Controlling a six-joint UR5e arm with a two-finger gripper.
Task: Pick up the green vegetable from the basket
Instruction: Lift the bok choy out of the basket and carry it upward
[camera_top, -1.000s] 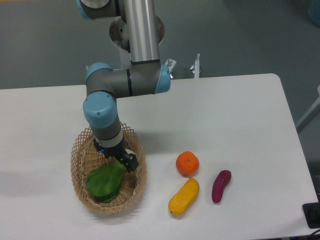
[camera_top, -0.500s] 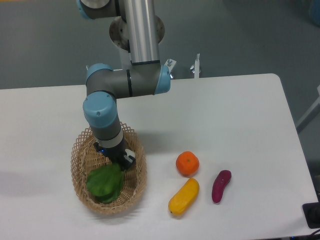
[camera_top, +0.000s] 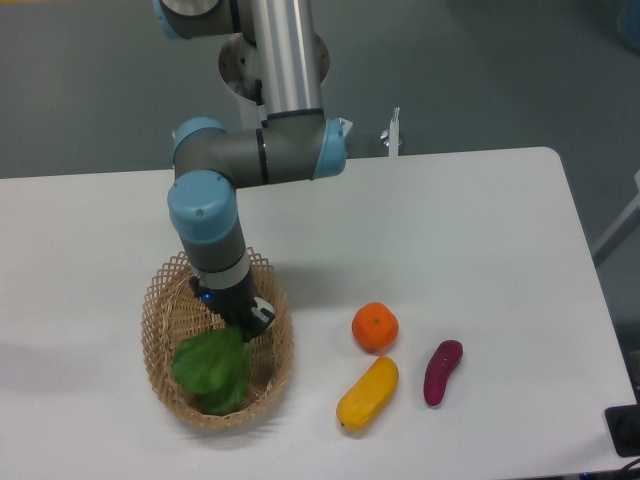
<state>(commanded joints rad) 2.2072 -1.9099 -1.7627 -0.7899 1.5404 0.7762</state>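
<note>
The green vegetable (camera_top: 212, 372), with broad dark green leaves, lies in the oval tan wicker basket (camera_top: 160, 300) at the front left of the table. My gripper (camera_top: 246, 322) reaches down into the basket at the vegetable's upper right end. Its dark fingers sit over the stalk end, which is hidden beneath them. The fingers appear closed on that end. The leaves still rest low inside the basket.
An orange (camera_top: 375, 327), a yellow oblong vegetable (camera_top: 367, 393) and a purple vegetable (camera_top: 442, 371) lie on the white table (camera_top: 460, 240) to the right of the basket. The table's front edge is close below the basket.
The arm's wrist has risen slightly and shifted a little right. The vegetable's upper end has followed the gripper, and the leaves now look more stretched out toward it.
</note>
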